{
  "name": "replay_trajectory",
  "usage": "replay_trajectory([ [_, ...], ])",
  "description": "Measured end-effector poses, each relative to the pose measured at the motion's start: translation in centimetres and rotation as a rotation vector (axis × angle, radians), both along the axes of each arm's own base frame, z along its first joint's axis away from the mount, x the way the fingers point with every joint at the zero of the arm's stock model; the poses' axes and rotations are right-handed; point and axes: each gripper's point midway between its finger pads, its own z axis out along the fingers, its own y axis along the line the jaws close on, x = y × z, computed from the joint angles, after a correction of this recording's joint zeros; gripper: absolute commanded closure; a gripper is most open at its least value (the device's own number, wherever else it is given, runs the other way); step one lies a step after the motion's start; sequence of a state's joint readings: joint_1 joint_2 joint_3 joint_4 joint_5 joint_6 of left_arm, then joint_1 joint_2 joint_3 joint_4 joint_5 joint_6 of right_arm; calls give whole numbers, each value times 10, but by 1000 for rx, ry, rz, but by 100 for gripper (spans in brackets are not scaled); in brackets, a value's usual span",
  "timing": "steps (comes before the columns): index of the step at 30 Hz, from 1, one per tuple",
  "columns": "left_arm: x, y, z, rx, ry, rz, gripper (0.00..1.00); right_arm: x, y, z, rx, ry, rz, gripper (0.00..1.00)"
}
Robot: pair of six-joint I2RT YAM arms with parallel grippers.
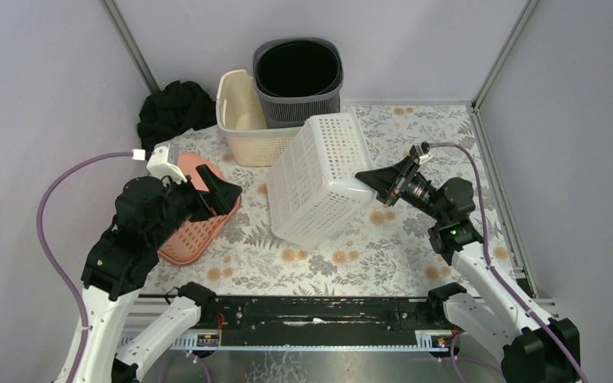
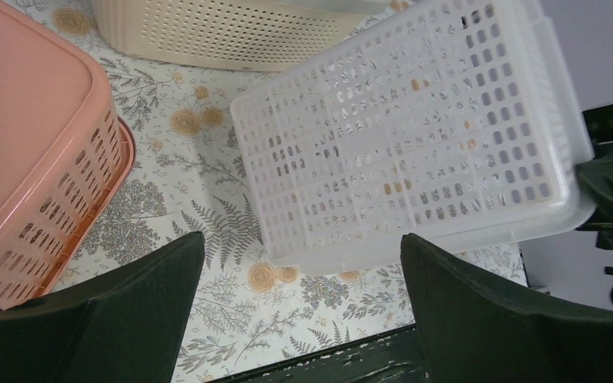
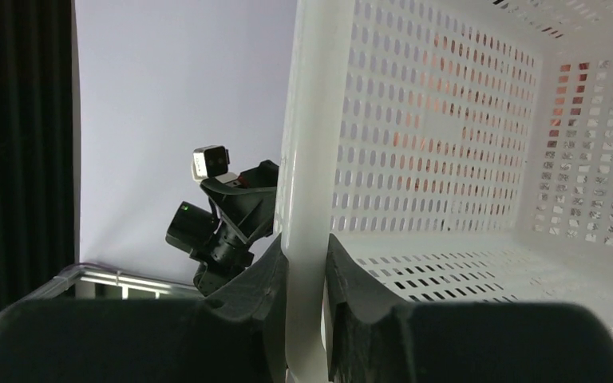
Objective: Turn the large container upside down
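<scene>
While my right claw [image 3: 305, 275] pinches the rim of the white basket [image 1: 319, 175], one finger stands inside the wall and the other outside, pressed on the plastic. This basket is in the middle of the table [image 1: 383, 255], tilted. Its mouth is turned toward my right arm, the gripped side is raised, and the low near edge seems to rest on the flowered top.

My left claw [image 1: 217, 190] is spread wide and holds nothing. It hangs over the pink basket [image 1: 195, 231] and points at the white basket, apart from it.

Behind stand a beige basket [image 1: 243, 120] and a grey bin [image 1: 298, 80], touching. A black cloth [image 1: 174, 112] lies in the far left corner.
</scene>
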State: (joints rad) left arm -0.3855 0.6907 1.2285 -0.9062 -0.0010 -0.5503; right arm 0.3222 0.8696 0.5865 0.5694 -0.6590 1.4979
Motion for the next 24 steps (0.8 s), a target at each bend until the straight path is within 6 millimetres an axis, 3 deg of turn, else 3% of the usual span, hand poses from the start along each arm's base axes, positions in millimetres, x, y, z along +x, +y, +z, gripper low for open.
replay_trajectory([
  [5,1,0,-1,1,3,1,0,5,-5,-48,17,67,-51,96],
  [7,1,0,-4,3,10,1,0,6,-8,-59,8,80,-73,78],
  [10,2,-1,-11,10,25,0,0,2,-12,-62,-24,56,-102,54],
  [12,4,-2,-17,14,38,0,0,-1,-16,-67,-92,30,-136,44],
  [24,17,-20,-78,0,159,-41,0,-7,-68,-146,-610,171,-343,36],
])
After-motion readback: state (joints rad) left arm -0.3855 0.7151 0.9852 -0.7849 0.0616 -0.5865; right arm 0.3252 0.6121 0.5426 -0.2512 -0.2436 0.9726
